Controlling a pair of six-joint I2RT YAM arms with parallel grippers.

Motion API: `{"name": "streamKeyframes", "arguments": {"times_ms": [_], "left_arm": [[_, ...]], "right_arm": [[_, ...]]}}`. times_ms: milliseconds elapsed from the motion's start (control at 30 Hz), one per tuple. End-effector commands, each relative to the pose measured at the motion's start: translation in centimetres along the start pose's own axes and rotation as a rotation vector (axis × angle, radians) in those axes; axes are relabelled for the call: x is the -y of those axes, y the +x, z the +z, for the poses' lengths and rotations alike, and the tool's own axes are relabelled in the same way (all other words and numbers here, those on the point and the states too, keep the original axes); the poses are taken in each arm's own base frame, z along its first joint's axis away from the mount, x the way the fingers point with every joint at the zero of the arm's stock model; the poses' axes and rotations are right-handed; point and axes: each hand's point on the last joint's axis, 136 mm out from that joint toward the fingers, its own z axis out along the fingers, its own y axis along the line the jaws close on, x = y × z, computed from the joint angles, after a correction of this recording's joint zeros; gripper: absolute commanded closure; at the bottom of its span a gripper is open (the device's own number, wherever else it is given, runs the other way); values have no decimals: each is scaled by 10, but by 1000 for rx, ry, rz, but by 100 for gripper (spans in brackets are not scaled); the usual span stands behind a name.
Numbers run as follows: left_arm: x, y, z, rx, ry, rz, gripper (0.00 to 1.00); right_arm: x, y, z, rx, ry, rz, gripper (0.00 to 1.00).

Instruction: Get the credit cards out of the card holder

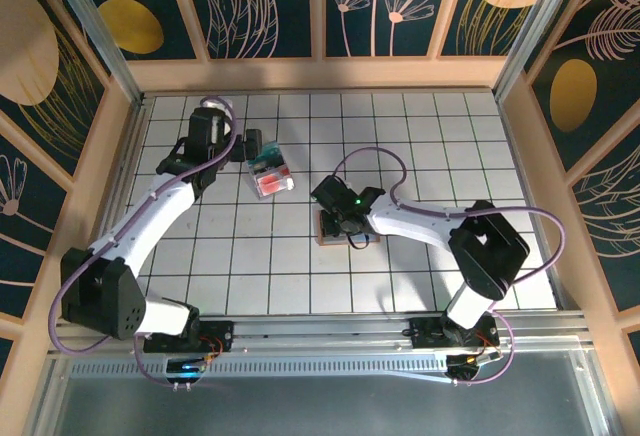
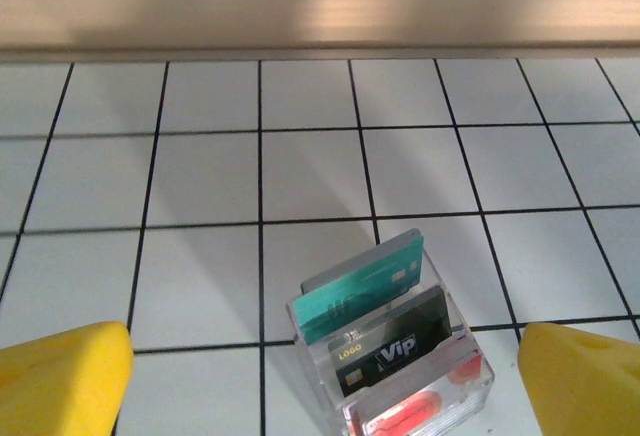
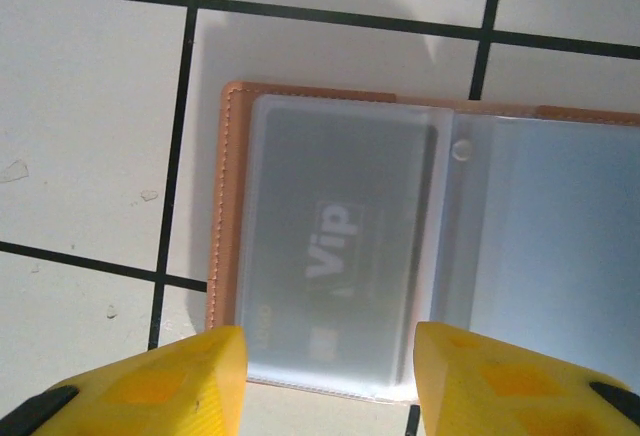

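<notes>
As right hand [image 3: 325, 381] hangs released above it, card holder [image 3: 420, 226] lies open, long axis left-right

A robot test cell: white gridded tabletop [image 1: 260, 276], wood-framed floral wall panels [image 1: 265, 1] around it, aluminium rail [image 1: 320, 328] at its near edge

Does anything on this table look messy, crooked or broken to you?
Nothing looks spilled or broken. The one slightly untidy thing is the clear card stand, which sits skewed to the grid lines of the table. The card holder lies open and flat, with a Vip card in its clear sleeve.
</notes>
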Motion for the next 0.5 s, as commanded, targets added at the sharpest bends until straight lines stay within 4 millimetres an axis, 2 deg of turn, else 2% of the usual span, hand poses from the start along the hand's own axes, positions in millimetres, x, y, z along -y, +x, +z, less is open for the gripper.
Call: {"name": "streamKeyframes", "arguments": {"times_ms": [0, 133, 200, 467], "left_arm": [[-13, -2, -8, 68, -36, -154, 1], [-16, 19, -12, 89, -12, -229, 1], [-16, 23, -15, 115, 9, -268, 1], [-19, 24, -32, 219, 53, -354, 1]], "right_arm": [[-6, 0, 0, -14, 16, 1, 52], [-7, 2, 5, -27, 31, -9, 52], [-6, 2, 8, -31, 39, -12, 51], [-6, 7, 26, -65, 66, -30, 44]]}}
